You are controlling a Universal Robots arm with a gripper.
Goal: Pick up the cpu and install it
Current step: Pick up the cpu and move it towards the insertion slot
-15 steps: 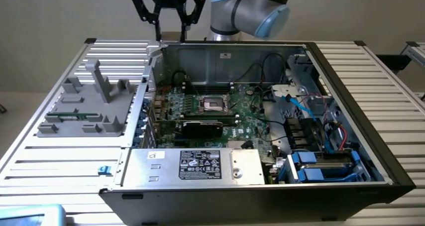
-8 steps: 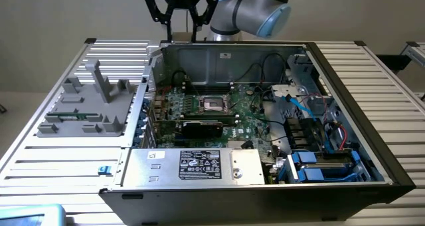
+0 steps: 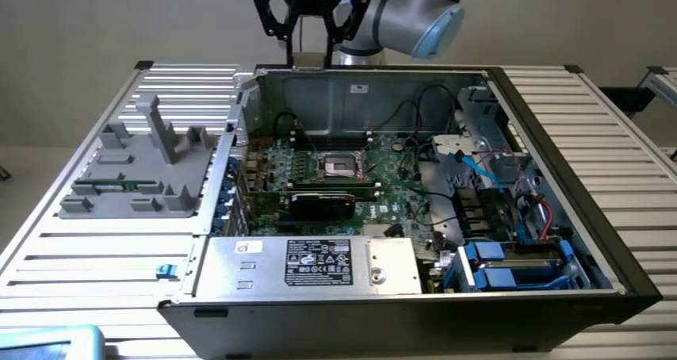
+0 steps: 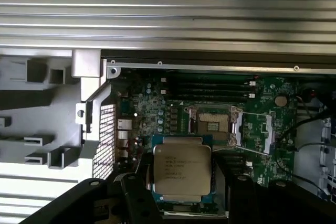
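Wrist view puts the cpu (image 4: 182,169) flat between the fingers of the tool (image 4: 184,184). Its silver lid faces the camera, and the jaws are part closed on two opposite edges of it. In the exterior view the tool hangs at the top centre of the frame, above the rear wall of the open computer case (image 3: 360,90) lying on the slatted desk (image 3: 603,138). The socket (image 3: 341,164) sits well below it, mid-frame on the motherboard.

Your main risk is the grip itself. Only thin edges are pinched, so a jolt or a knock on the way in could tilt the chip or shake it loose. From this height it would land on the board.

Watch the case wall too. The tool is close above its rim, and a path cut too tight could clip it.

At the socket, any twist or offset would set the chip down on the contacts and bend them. You cannot tell from here which corner is keyed, nor whether the socket's metal frame stands fully out of the way.

The memory sticks (image 4: 210,85) lie just beside the socket, and the black card (image 3: 323,203) sits below it in the exterior frame. Wide fingers could catch either one.
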